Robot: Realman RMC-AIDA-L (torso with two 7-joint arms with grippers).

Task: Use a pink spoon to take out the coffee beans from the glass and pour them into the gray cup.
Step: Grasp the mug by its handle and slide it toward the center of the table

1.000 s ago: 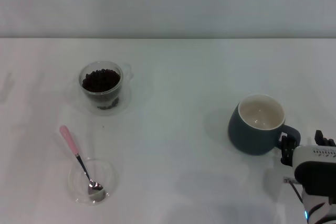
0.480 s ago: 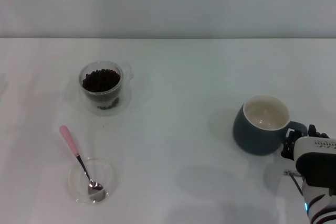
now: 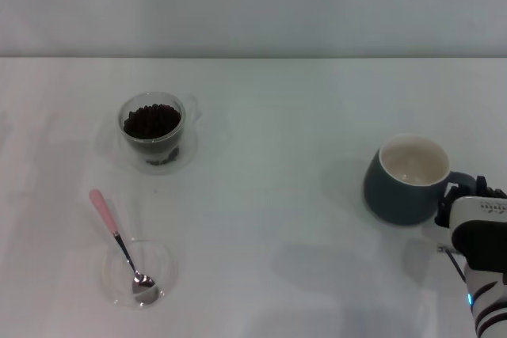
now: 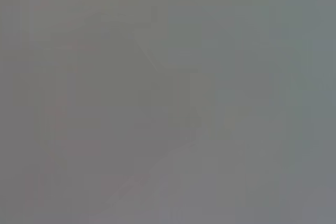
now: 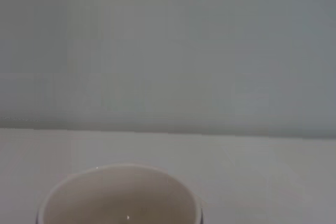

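Note:
The gray cup stands at the right of the white table, its cream inside empty; its rim also shows in the right wrist view. My right gripper is at the cup's handle and shut on it. The glass stands at the back left, full of coffee beans. The pink spoon lies at the front left, its metal bowl resting in a flat clear dish and its pink handle pointing away to the left. My left gripper is out of view; the left wrist view shows only grey.
The white table runs back to a pale wall. The table's middle separates the glass and spoon from the cup.
The gray cup has moved to the right and slightly back together with my right gripper. The glass, spoon and dish have not moved.

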